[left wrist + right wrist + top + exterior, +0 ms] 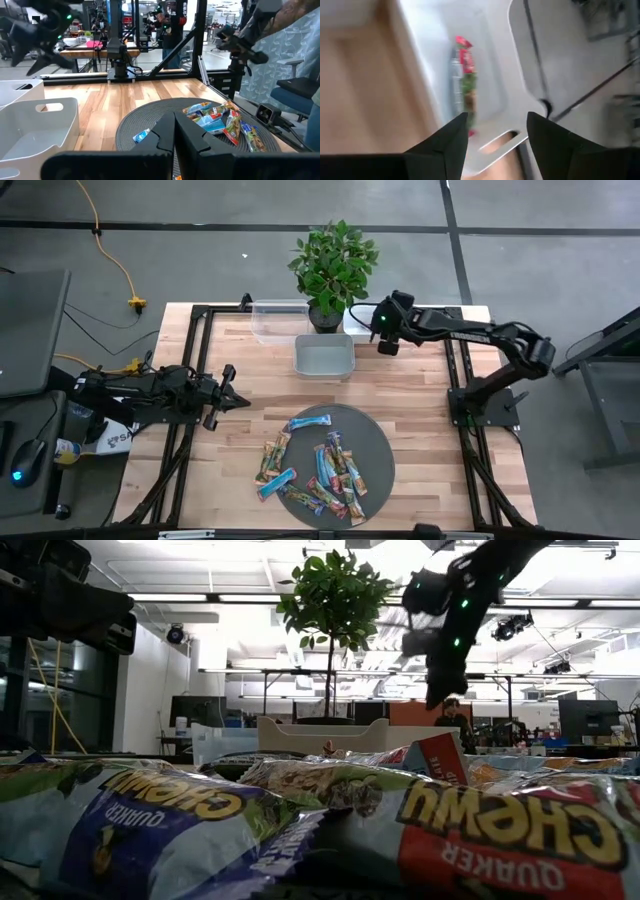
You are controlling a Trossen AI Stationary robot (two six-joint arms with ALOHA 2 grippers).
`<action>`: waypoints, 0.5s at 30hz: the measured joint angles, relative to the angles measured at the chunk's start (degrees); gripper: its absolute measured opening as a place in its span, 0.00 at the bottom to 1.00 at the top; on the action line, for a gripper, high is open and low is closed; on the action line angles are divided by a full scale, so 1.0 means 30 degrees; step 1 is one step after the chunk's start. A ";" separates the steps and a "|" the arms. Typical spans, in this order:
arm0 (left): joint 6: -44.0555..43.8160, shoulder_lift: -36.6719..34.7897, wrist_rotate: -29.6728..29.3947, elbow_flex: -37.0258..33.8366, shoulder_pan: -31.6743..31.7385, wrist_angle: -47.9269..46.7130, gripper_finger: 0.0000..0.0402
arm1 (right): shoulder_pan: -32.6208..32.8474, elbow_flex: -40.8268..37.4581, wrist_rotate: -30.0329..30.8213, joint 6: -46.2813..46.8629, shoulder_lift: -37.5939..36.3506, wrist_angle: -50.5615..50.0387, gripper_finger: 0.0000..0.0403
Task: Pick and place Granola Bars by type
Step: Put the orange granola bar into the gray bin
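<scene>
My right hand [497, 127] hangs partly open over a far-edge bin [495, 75] holding one blurred red bar [464, 75]. My left hand [228, 388] is shut; Granola Bars [320, 465] overlap near me.

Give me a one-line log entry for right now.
right gripper open over bin | red bar lies in it | left gripper shut, waiting at left edge | bars on mat

the wooden table [240, 370] carried a round grey mat [375, 442] near its front edge, three bins [324, 357] toward the back, and a potted plant [333, 265]
</scene>
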 joint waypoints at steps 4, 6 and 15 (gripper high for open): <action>-0.0006 -0.0004 -0.0007 0.0001 0.0004 0.0000 0.00 | 0.1108 0.0000 -0.1911 0.5464 -0.1418 -0.2384 0.46; 0.0000 -0.0001 -0.0007 0.0006 -0.0003 0.0000 0.00 | 0.1703 0.0000 -0.4137 0.8415 -0.2143 -0.3098 0.46; -0.0002 -0.0002 -0.0102 0.0005 0.0004 -0.0005 0.00 | 0.5869 0.0000 -1.1270 1.5325 -0.3530 -0.2029 0.46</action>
